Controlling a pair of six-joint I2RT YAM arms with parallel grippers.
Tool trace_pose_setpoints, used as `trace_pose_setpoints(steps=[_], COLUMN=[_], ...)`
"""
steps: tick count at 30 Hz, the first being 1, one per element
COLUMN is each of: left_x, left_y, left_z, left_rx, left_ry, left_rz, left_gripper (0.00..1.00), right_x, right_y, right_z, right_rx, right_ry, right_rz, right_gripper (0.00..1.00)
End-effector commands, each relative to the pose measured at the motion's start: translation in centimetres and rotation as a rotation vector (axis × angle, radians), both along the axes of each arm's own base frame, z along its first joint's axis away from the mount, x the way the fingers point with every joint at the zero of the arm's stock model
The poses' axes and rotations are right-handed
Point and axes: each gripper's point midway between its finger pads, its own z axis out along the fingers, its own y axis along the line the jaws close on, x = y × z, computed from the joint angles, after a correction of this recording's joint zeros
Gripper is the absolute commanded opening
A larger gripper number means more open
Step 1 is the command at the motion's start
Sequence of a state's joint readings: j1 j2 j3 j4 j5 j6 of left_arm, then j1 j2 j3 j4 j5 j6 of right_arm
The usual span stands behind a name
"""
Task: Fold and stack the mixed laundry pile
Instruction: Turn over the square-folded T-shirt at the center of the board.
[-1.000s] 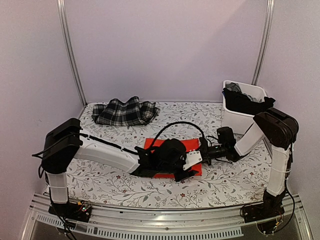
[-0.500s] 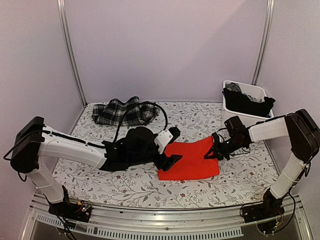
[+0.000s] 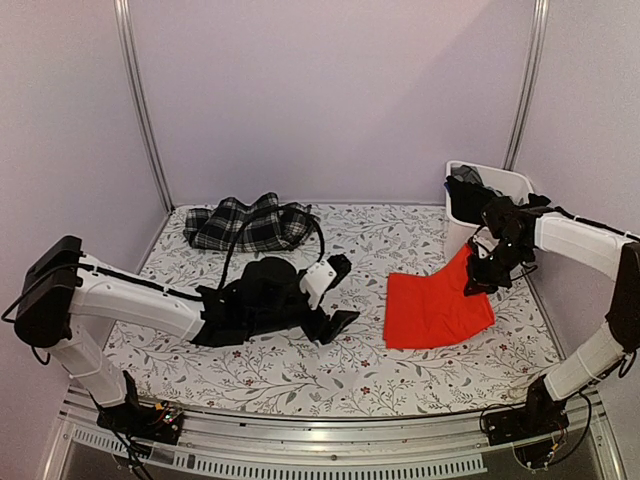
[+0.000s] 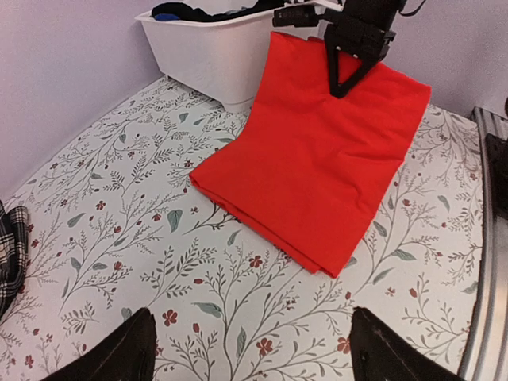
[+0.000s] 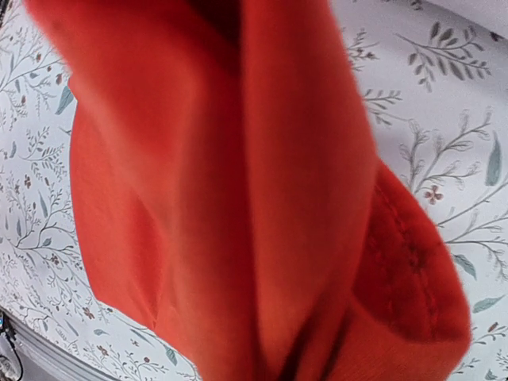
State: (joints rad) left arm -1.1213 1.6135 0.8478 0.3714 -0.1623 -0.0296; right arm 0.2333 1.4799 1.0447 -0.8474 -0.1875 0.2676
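The folded orange-red garment [image 3: 432, 308] lies on the right of the table, its far edge raised toward the bin. My right gripper [image 3: 479, 283] is shut on that raised edge; in the right wrist view the orange-red cloth [image 5: 238, 198] fills the frame and hides the fingers. The left wrist view shows the garment [image 4: 317, 159] hanging from the right gripper [image 4: 343, 79]. My left gripper [image 3: 342, 290] stands open left of it, empty, over bare tablecloth [image 4: 252, 349]. A black-and-white plaid garment [image 3: 250, 225] lies at the back left. Dark garments [image 3: 485, 200] sit in the bin.
The white plastic bin [image 3: 462, 238] stands at the back right, right behind the raised cloth. A floral tablecloth [image 3: 300, 370] covers the table. Metal frame posts [image 3: 140, 100] rise at the back corners.
The left gripper opened, let go of the orange-red garment and drew back left. The right gripper dragged the garment right toward the bin and lifted its edge.
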Motion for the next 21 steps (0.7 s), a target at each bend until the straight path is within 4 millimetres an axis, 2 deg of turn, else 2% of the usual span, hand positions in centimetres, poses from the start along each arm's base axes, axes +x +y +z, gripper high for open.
trace_pose_setpoints(steps=[1, 4, 8, 11, 13, 14, 15, 18, 19, 21], left_x=[0.2, 0.2, 0.3, 0.5, 0.9, 1.0, 1.1, 1.7, 1.8, 2.0], left_y=[0.5, 0.9, 1.3, 1.9, 2.5, 2.8, 3.2, 4.4, 4.7, 5.4], left_z=[1.7, 1.8, 1.8, 1.6, 1.6, 1.6, 1.6, 1.7, 2.0, 2.3], left_rx=[-0.044, -0.047, -0.039, -0.019, -0.006, -0.002, 0.002, 0.001, -0.008, -0.027], left_ry=[-0.023, -0.026, -0.026, -0.028, -0.029, -0.03, -0.03, -0.023, -0.02, -0.01], left_rz=[-0.004, -0.006, -0.001, 0.017, 0.04, 0.05, 0.06, 0.093, 0.101, 0.11], left_gripper=[0.84, 0.84, 0.84, 0.84, 0.84, 0.85, 0.85, 0.85, 0.85, 0.86], right_x=[-0.6, -0.1, 0.4, 1.5, 2.5, 3.0, 3.2, 2.8, 2.7, 2.6], right_y=[-4.3, -6.7, -8.2, -8.7, -8.2, -7.2, -5.8, -0.4, 2.1, 7.4], right_z=[3.6, 7.5, 11.7, 13.9, 13.9, 13.5, 12.2, 8.6, 6.9, 5.4], right_rx=[-0.177, -0.249, -0.306, -0.339, -0.358, -0.365, -0.377, -0.407, -0.4, -0.336], right_ry=[-0.02, -0.084, -0.145, -0.16, -0.138, -0.124, -0.084, 0.0, 0.033, 0.035], right_rz=[-0.064, -0.137, -0.189, -0.199, -0.177, -0.143, -0.095, 0.06, 0.116, 0.218], right_gripper=[0.0, 0.0, 0.0, 0.0, 0.0, 0.0, 0.0, 0.0, 0.0, 0.0])
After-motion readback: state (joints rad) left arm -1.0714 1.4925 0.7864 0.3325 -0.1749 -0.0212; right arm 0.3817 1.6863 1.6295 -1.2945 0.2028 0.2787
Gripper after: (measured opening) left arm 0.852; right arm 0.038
